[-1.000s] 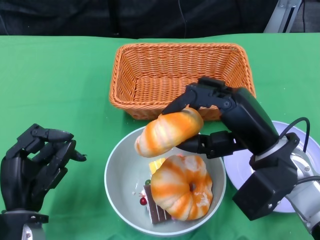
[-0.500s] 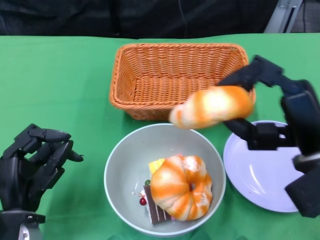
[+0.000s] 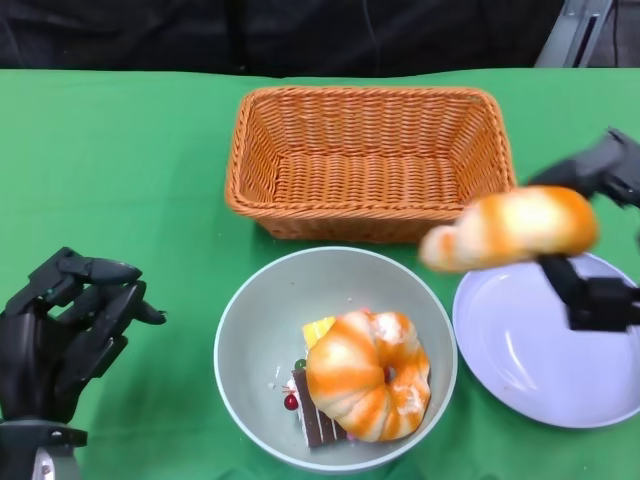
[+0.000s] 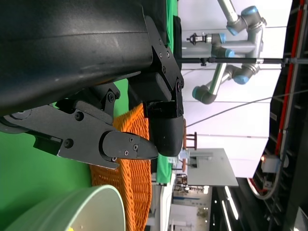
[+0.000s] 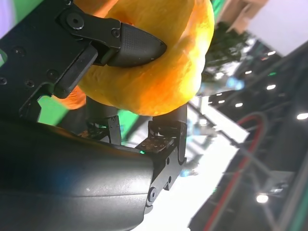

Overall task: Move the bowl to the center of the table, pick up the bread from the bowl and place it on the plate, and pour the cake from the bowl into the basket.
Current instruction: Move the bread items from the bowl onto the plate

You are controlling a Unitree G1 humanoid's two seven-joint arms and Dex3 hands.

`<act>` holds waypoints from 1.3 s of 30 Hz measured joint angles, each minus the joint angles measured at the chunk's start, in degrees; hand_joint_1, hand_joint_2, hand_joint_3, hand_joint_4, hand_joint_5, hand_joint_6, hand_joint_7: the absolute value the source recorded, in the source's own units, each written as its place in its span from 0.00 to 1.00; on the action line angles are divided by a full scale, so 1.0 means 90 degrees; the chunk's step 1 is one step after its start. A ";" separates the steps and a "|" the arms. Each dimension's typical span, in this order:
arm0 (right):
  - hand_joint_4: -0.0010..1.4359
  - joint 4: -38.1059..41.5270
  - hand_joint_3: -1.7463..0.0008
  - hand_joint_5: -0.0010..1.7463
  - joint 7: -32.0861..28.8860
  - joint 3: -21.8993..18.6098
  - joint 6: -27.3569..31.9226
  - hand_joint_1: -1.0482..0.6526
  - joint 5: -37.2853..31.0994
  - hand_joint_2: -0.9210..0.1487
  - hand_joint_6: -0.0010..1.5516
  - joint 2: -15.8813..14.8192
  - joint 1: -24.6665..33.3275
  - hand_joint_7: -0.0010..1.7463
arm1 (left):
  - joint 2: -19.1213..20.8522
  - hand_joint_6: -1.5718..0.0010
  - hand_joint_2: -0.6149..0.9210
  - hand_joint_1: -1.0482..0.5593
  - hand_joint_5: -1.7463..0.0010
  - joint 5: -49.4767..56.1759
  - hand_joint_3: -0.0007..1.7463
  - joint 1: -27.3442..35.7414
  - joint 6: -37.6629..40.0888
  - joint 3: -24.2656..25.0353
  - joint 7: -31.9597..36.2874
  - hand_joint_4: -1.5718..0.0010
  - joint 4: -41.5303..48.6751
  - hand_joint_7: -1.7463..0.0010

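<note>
A: Where does the task's bread stand?

B: The right hand (image 3: 590, 240) has its fingers clamped around the long bread (image 3: 510, 228), carrying it in the air above the left rim of the plate (image 3: 540, 370), just right of the bowl (image 3: 250, 330). The bowl sits near the middle of the table (image 3: 120, 150), holding a round bread (image 3: 367, 373) with the cake (image 3: 312, 415) partly under it. The basket (image 3: 370, 160) lies beyond, on the far side.

A: How should the robot finish this step well?

B: Probably by bringing the loaf further right, over the plate's middle, lowering it close to the surface, and only then letting the fingers spread, so it does not roll off the rim.

A: And the left hand (image 3: 60, 335)?

B: It hangs at the near left, fingers curled inward with nothing in them.

A: What do the wrist views add?

B: The right wrist view shows a fingertip (image 5: 137, 45) pressing into the crust, with another finger beneath; the head view blurs that contact. The left wrist view confirms nothing between its fingers and shows the basket's weave and the bowl's rim. Only the head view shows most of the plate.
</note>
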 measured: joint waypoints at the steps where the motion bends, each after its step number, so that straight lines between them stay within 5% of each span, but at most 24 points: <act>1: 0.52 0.0025 0.24 1.00 0.0021 -0.0026 0.0004 0.61 0.0015 0.42 0.37 -0.0016 0.0084 0.91 | 0.0003 0.44 1.00 0.54 0.26 -0.0003 0.17 0.0000 0.0000 0.0013 -0.0016 0.45 0.0008 0.41; 21: 0.48 0.0784 0.32 1.00 0.0152 -0.0218 -0.0069 0.58 0.0179 0.37 0.37 0.0048 0.0434 0.87 | -0.0002 0.44 1.00 0.54 0.26 0.0030 0.16 -0.0016 0.0000 0.0065 -0.0124 0.46 0.0067 0.41; 39: 0.53 0.1952 0.60 1.00 0.0488 -0.0225 0.0113 0.52 0.0535 0.12 0.34 0.0052 0.0371 0.88 | 0.0000 0.44 1.00 0.54 0.24 0.0055 0.16 -0.0014 0.0000 0.0064 -0.0124 0.46 0.0062 0.40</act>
